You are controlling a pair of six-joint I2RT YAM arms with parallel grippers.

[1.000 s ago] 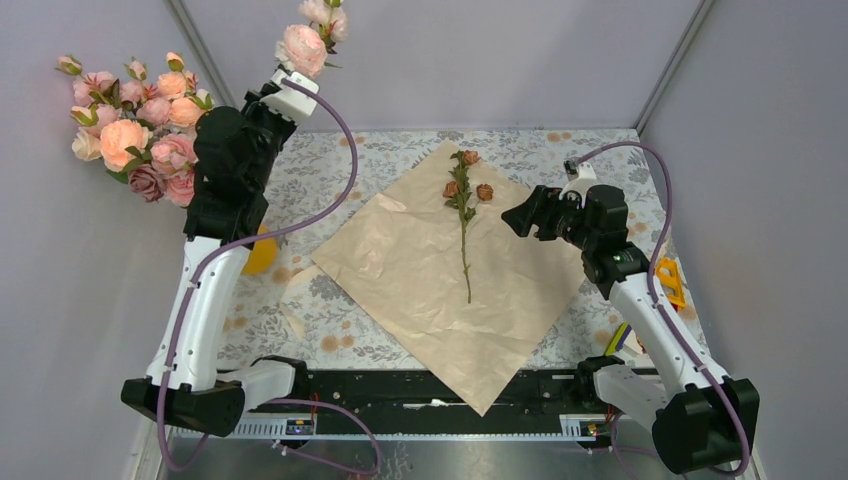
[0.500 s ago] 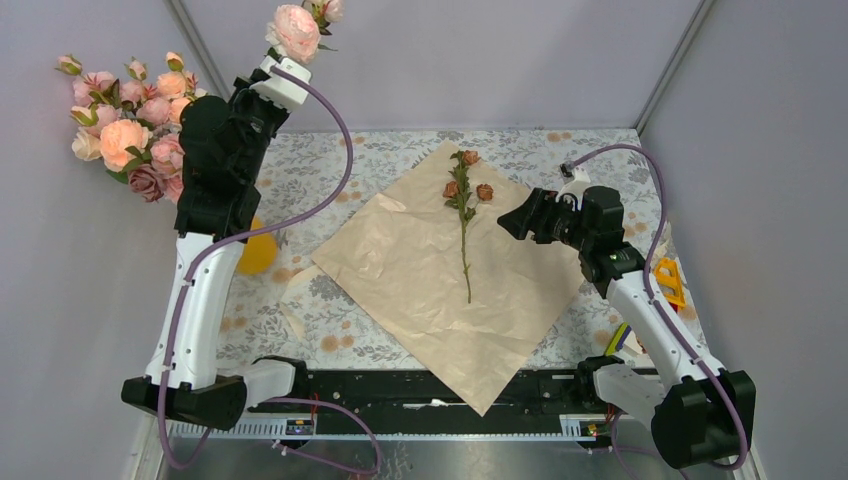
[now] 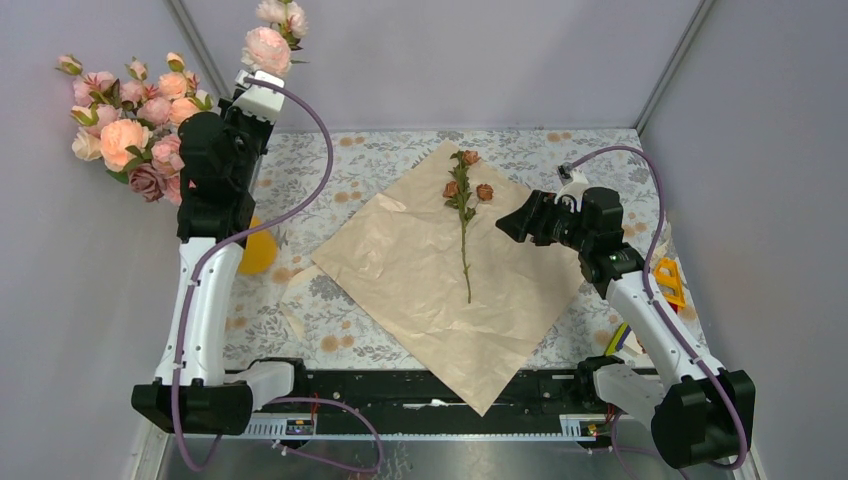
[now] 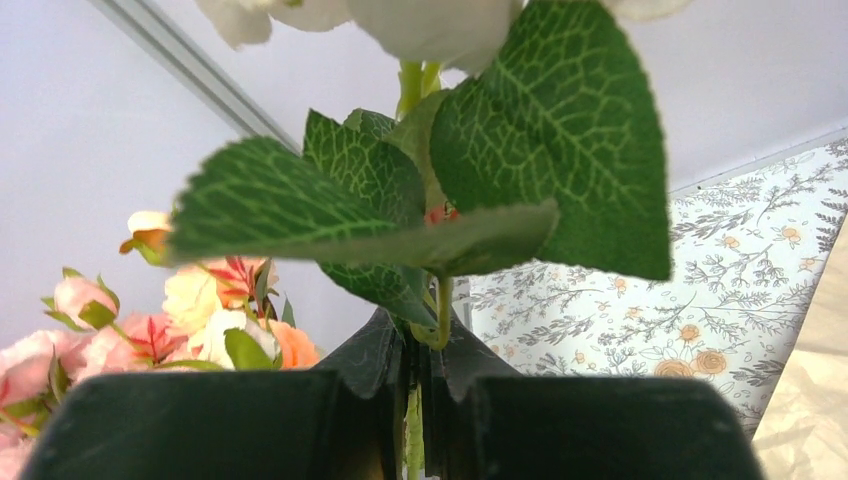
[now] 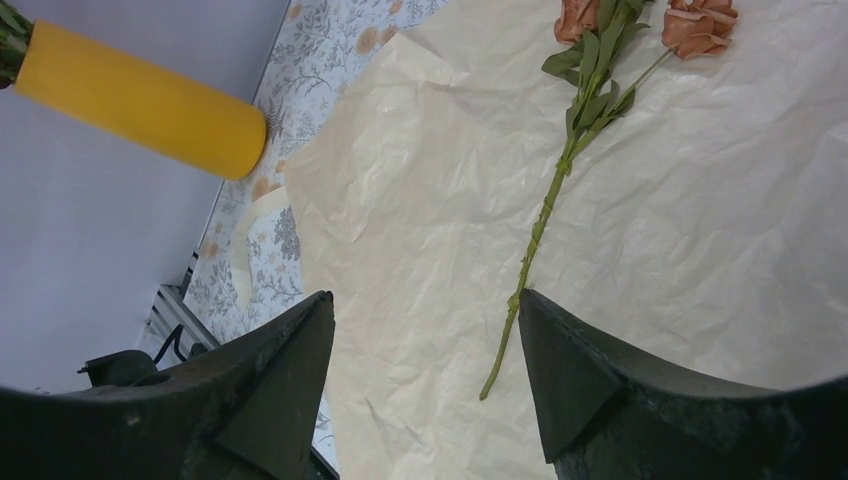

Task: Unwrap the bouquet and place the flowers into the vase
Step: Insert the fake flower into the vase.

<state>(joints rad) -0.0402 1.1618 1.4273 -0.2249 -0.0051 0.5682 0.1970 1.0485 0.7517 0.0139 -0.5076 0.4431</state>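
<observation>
A big bunch of pale pink and peach roses (image 3: 130, 120) fills the left corner. Just right of it, raised high, the left gripper (image 4: 416, 345) is clamped on the green stem of a pale pink rose with broad leaves (image 3: 268, 45). Below it, the left arm partly hides the smooth yellow-orange tapered vase (image 5: 140, 100), which has green stems at its mouth. The crinkled light tan bouquet paper (image 3: 420, 280) lies spread flat mid-table. On it rests a thin green stem of small brownish-pink roses (image 3: 463, 215). The right gripper (image 5: 422, 300) hovers just beside that stem, jaws wide apart and empty. A small yellow-orange object (image 3: 669, 281), too small to identify, lies far right.
</observation>
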